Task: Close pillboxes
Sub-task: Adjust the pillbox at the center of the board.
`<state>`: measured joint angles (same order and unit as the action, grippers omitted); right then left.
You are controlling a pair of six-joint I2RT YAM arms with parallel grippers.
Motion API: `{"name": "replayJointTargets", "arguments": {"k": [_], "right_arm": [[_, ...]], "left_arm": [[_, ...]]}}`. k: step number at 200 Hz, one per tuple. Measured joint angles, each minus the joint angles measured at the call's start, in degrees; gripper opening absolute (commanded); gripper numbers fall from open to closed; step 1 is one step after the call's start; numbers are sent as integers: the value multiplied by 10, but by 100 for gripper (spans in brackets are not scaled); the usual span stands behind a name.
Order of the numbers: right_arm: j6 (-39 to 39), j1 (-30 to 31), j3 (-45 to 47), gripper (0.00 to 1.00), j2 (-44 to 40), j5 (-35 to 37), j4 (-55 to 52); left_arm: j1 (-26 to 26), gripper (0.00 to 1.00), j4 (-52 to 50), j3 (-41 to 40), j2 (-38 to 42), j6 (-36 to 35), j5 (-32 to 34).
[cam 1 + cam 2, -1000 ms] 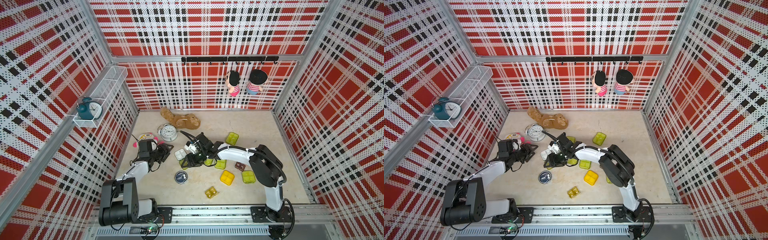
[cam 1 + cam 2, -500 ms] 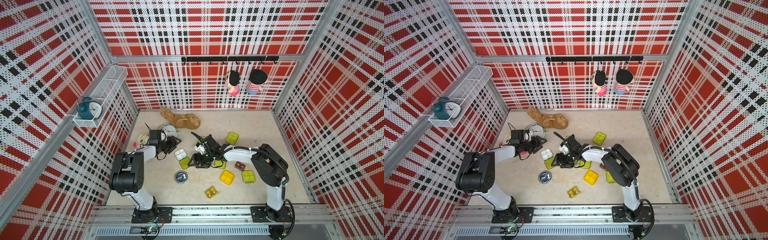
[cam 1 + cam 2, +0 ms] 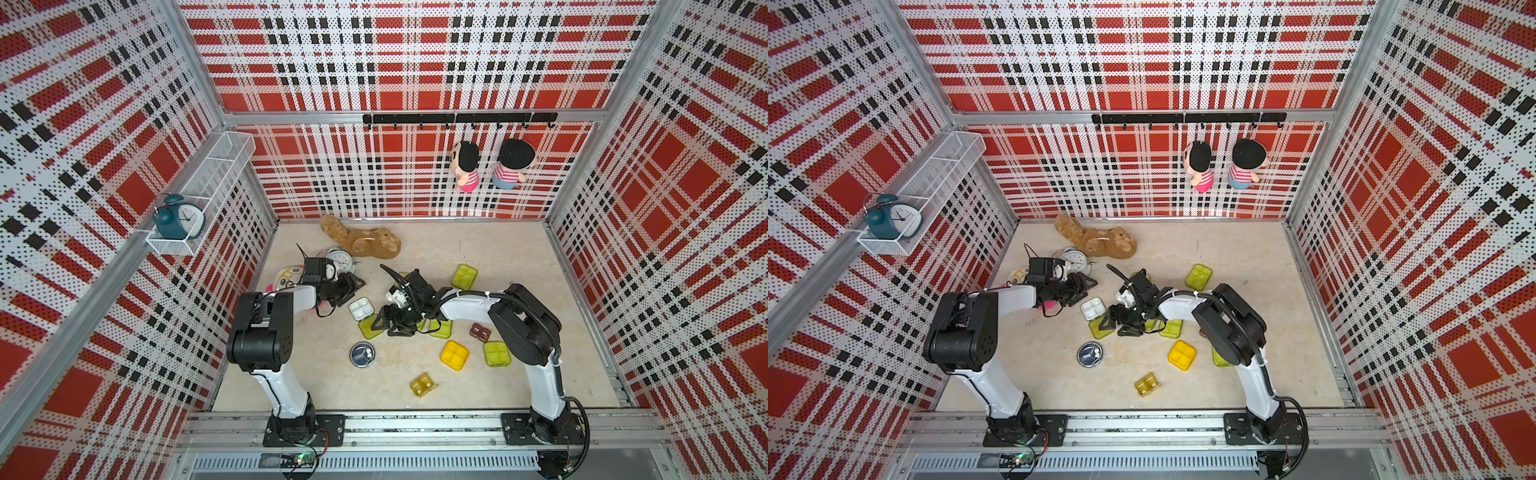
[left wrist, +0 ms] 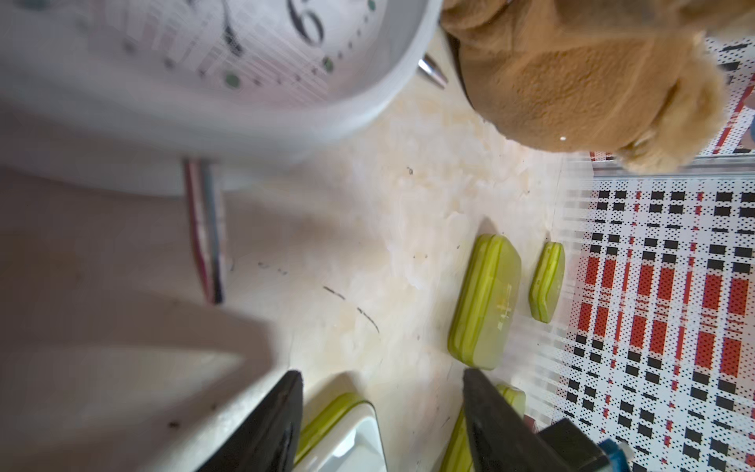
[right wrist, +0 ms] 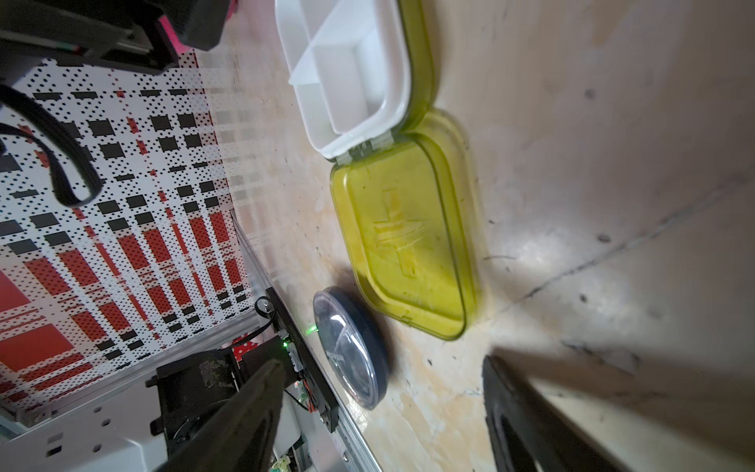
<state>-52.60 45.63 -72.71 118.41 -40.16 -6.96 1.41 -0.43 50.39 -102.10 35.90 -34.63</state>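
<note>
An open pillbox lies mid-floor in both top views, its white four-cell tray (image 3: pixel 360 308) (image 3: pixel 1093 308) hinged to a lime-green lid (image 3: pixel 368 327) lying flat. My left gripper (image 3: pixel 355 286) (image 4: pixel 383 374) hovers open at the tray's far side; a tray corner (image 4: pixel 351 441) shows between its fingers, untouched. My right gripper (image 3: pixel 384 328) (image 5: pixel 382 363) stands open beside the lid (image 5: pixel 404 241), holding nothing. Other pillboxes: closed green (image 3: pixel 464 277) (image 3: pixel 441 329) (image 3: pixel 496 353), yellow (image 3: pixel 454 355), brown (image 3: pixel 480 332), open amber (image 3: pixel 423 385), round navy (image 3: pixel 363 354) (image 5: pixel 351 347).
A white alarm clock (image 3: pixel 340 257) (image 4: pixel 204 61) and a brown plush bear (image 3: pixel 365 241) (image 4: pixel 572 73) lie just behind the left gripper. A round toy (image 3: pixel 289 274) sits by the left wall. Plaid walls close in three sides; a rail (image 3: pixel 415 424) runs along the front.
My left arm has swung in from the left wall towards the white tray. My right gripper has opened wider and shifted a little right off the lid.
</note>
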Motion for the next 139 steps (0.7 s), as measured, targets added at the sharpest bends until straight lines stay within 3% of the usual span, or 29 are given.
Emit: {"name": "replayJointTargets", "arguments": {"k": [79,139], "right_arm": [[-48,-16,22,81,9,-28,86],[-71,-16,41,81,8,-34,138]], "left_arm": [[12,65,5,-106,90,23,23],[13,65,10,-129,111,34,28]]}}
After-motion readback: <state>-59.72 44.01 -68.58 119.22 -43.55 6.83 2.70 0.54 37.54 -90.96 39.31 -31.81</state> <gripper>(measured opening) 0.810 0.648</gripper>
